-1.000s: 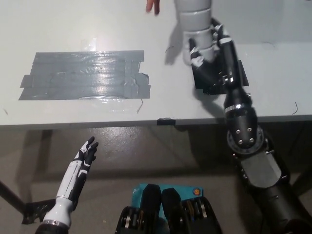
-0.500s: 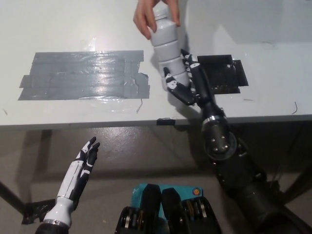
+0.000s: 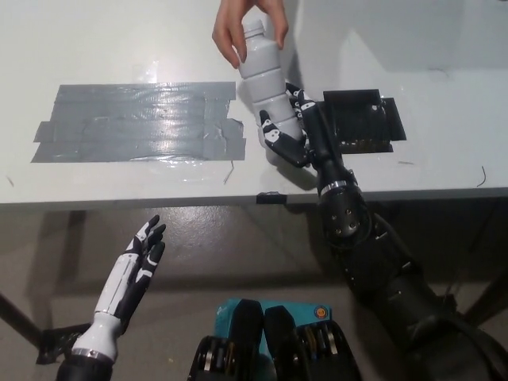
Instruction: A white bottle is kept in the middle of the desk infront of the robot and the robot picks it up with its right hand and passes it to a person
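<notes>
Since half a second ago the white bottle (image 3: 266, 87) has shifted a little left and tilted more, neck leaning up and to the left; the person's hand (image 3: 246, 28) has come further down over the cap end. A second ago the bottle was further right, up at the frame edge, and the person's hand barely showed.

Right hand (image 3: 290, 131), black, is wrapped around the lower part of the bottle, fingers (image 3: 272, 136) closed on its base from both sides. Person's hand grips the bottle's top from above, fingers curled around neck and shoulder. Both hold it at once. Bottle is over the middle of the white desk (image 3: 119, 48), lifted, its shadow on the surface beneath.

Black right arm (image 3: 349, 230) reaches in from the lower right across the desk edge. Just right of the hand a black square mat (image 3: 365, 119) lies flat on the desk. Well to the left, a patch of grey duct tape strips (image 3: 139, 123) is stuck to the surface, shiny in places.

Left hand (image 3: 135, 266), white, rests below the desk edge at lower left, fingers spread apart and holding nothing, pointing up toward the desk.
</notes>
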Controlling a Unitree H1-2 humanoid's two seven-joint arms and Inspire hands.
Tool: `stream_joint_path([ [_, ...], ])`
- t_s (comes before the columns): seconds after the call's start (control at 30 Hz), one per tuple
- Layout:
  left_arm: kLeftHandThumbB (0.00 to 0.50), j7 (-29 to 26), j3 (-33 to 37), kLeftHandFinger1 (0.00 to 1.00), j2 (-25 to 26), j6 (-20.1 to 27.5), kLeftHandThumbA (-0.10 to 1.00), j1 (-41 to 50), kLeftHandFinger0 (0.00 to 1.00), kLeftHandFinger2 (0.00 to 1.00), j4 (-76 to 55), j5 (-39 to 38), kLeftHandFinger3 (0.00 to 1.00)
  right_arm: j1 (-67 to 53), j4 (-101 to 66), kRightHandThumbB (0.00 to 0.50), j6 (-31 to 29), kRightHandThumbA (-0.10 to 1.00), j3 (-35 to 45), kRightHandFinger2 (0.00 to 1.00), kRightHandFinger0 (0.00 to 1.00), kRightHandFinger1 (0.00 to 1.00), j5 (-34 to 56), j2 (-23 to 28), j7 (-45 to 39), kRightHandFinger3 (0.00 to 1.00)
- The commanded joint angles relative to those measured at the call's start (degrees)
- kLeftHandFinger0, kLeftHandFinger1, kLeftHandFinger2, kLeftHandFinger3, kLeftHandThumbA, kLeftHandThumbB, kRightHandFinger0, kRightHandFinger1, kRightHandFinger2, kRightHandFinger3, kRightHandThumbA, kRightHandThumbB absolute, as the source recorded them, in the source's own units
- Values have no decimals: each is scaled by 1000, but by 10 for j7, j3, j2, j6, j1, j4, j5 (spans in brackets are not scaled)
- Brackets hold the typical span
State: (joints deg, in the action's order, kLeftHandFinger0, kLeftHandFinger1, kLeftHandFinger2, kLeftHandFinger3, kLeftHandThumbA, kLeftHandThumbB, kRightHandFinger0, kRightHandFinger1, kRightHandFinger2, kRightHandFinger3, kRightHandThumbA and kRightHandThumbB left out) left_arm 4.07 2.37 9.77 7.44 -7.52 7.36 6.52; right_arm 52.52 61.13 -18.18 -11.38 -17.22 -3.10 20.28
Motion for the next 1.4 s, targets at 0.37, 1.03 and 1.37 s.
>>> stream_joint_path([
  [0.37,212,8,-4,1000,12,-3,915,-14,1000,1000,-14,-4,1000,23,-70,500,-16,837,-1,1000,1000,1000,20,34,-101,1000],
  [1.03,214,4,-7,1000,15,5,957,-28,1000,1000,1,-1,1000,-158,-649,500,88,820,81,1000,1000,1000,104,111,-150,1000],
  [1.37,222,10,-6,1000,21,9,948,-29,1000,1000,11,-3,1000,-369,-895,474,68,892,39,1000,1000,1000,66,113,-159,1000],
])
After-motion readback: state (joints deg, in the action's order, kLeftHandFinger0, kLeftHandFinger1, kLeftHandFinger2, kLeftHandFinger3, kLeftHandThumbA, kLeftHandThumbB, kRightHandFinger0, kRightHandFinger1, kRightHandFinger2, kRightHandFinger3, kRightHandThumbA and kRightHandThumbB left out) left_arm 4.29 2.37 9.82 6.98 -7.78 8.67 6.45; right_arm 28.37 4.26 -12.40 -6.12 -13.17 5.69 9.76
